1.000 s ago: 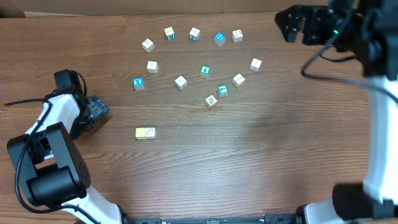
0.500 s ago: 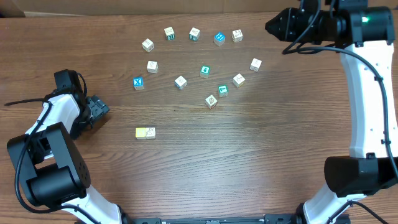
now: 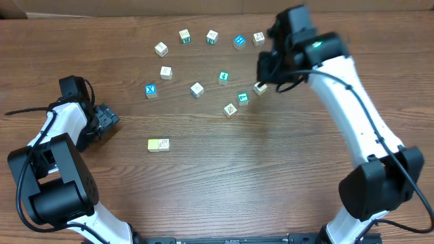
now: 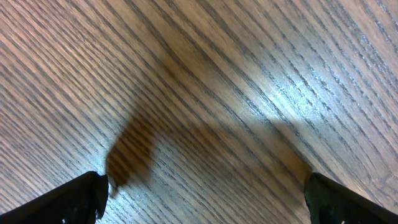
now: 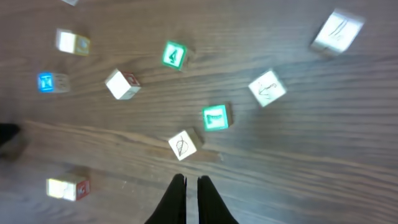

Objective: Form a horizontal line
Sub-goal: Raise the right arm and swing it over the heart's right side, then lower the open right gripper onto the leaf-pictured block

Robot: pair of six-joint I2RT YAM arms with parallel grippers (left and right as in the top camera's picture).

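Hanging over the table (image 3: pixel 271 176), the right arm (image 3: pixel 346 95) is placed far nearer the leaf cube (image 5: pixel 183 145) than the left arm (image 3: pixel 64 122). The right gripper (image 5: pixel 191 179) is shut, empty; the left gripper (image 4: pixel 205 190) is spread wide. That cube is found just ahead of the shut tips, the green L cube (image 5: pixel 216 117) beyond it; the yellow cube (image 3: pixel 154 144) is set well left.

white leaf cube (image 5: pixel 183 145) just ahead of the right gripper (image 5: pixel 190 182) — green "l" cube (image 5: pixel 216 117) beyond, pale yellow cube (image 5: pixel 62 188) far left.
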